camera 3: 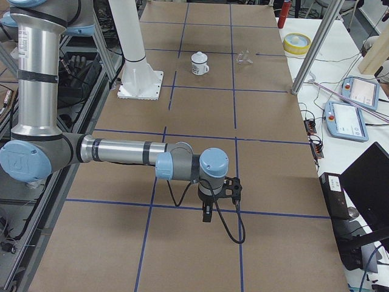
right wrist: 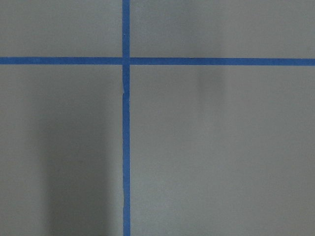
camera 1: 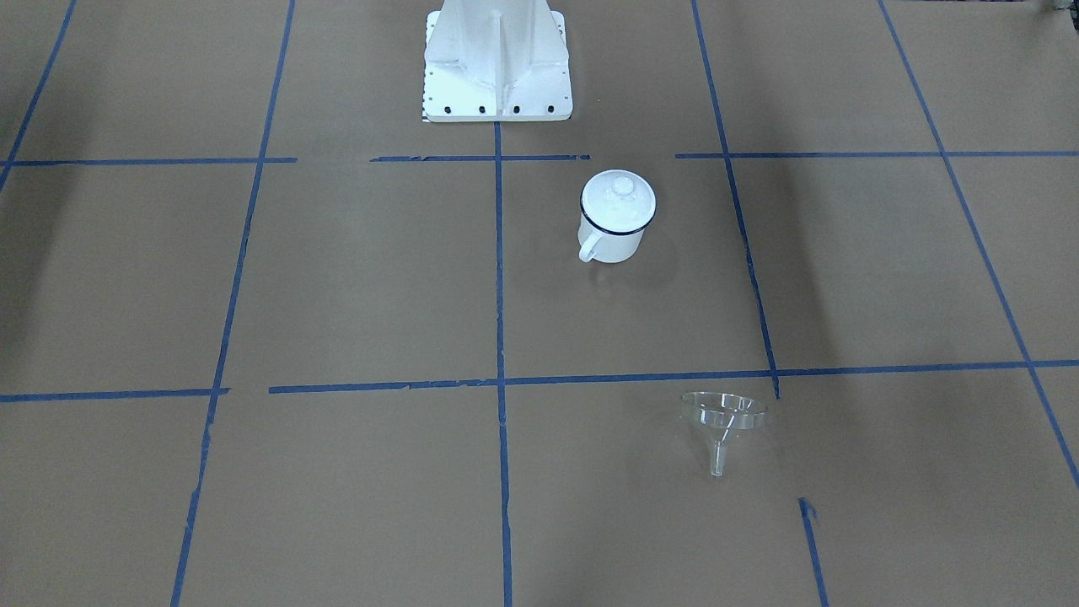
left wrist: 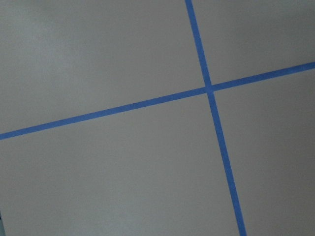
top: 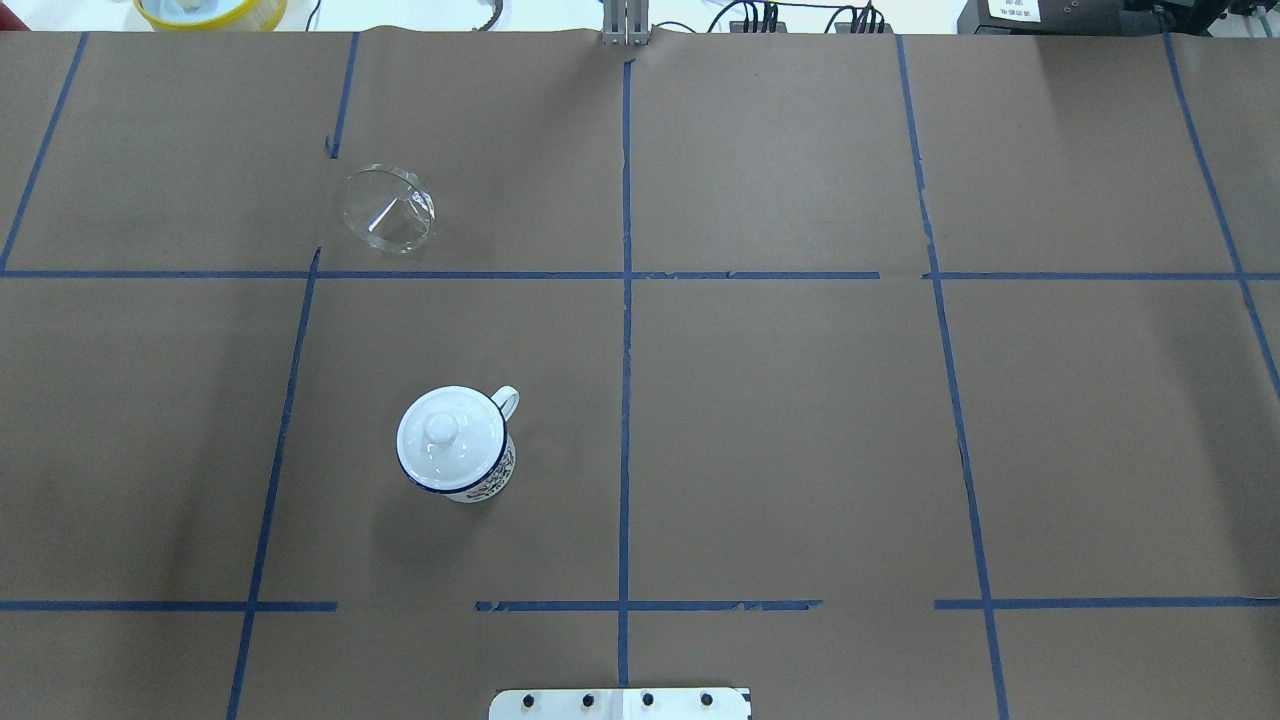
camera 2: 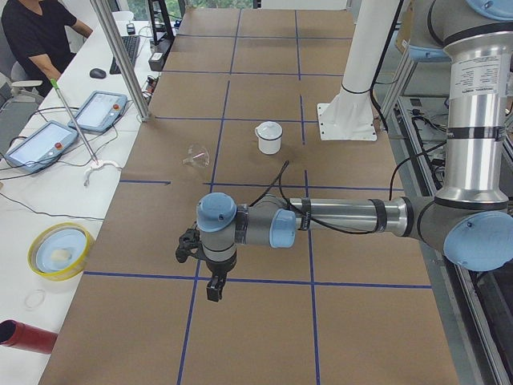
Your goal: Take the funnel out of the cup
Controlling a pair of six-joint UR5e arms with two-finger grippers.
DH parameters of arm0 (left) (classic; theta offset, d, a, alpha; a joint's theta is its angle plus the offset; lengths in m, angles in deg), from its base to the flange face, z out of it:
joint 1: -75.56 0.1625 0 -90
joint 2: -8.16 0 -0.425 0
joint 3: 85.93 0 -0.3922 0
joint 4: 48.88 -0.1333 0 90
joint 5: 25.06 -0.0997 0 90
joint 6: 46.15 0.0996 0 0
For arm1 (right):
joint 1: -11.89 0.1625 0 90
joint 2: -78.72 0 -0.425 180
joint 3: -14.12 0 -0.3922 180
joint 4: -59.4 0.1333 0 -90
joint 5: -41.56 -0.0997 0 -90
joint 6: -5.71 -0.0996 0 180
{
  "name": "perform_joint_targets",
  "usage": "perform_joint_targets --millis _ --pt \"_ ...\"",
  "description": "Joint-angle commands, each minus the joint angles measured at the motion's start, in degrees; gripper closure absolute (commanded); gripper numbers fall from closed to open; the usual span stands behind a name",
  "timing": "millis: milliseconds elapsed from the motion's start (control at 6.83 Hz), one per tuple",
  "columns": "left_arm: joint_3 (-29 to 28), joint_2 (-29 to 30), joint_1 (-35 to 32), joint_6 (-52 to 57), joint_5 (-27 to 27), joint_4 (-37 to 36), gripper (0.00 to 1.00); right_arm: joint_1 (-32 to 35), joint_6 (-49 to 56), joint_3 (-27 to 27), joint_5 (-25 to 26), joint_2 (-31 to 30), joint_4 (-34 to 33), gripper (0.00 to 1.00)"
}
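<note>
Funnel [camera 1: 723, 417], clear, out of the cup and tipped on its side on the brown-papered table [top: 800, 450], lower right of centre in the front-facing view, thin spout toward the bottom edge; in the overhead view, upper left, just above a line of blue tape [left wrist: 209, 90]. Cup [top: 455, 445], white with a dark blue rim, upright and well apart from the funnel, left of centre in the overhead view, loop handle to its upper right, closed by a round white knobbed lid [camera 1: 620, 198]. White robot base [camera 1: 497, 59] at top centre of the front-facing view, near the cup. Left gripper [camera 2: 212, 285] low in the middle of the exterior left view, pointed down over the table, well apart from both objects, nothing seen in it – opening not discernible. Right gripper [camera 3: 206, 213] below centre of the exterior right view, likewise pointed down, nothing seen in it – opening not discernible. Wrist views: only paper and crossing tape.
</note>
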Motion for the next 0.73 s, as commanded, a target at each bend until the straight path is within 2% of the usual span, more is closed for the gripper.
perform_joint_targets --millis 0,585 --pt "0.0 -0.4 -0.2 -0.1 0.0 0.3 0.00 0.0 0.0 0.0 0.0 0.0 0.0 0.00" --pt "0.5 -0.4 -0.2 -0.2 0.0 0.2 0.00 0.0 0.0 0.1 0.0 0.0 0.0 0.00"
